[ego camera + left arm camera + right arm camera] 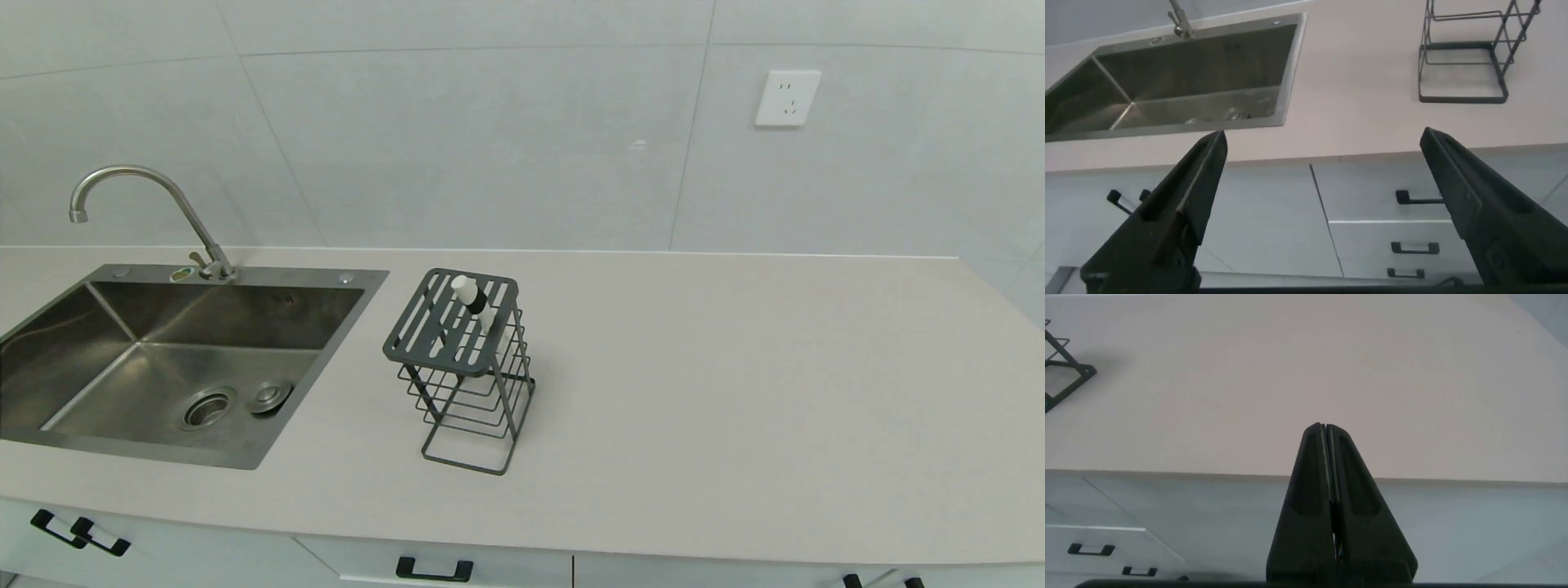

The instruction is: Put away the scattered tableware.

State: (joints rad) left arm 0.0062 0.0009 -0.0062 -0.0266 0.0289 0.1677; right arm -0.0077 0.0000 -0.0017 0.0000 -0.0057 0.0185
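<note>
We tag this as a kitchen, home-style. A rectangular stainless steel sink [269, 275] is sunk into a long pale beige countertop [735, 367]. It has a curved brushed-metal gooseneck faucet [189, 214] at its back rim and a round metal drain [208, 408] in the basin. Behind are large pale grey wall tiles [490, 147] carrying a white wall socket [787, 98]. Below the counter we see white cabinet fronts [204, 557] with black bar handles [433, 569]. A dark grey wire utensil rack [441, 364] stands on the counter near the sink, with a white-and-black utensil handle [469, 294] poking through its slotted top.
</note>
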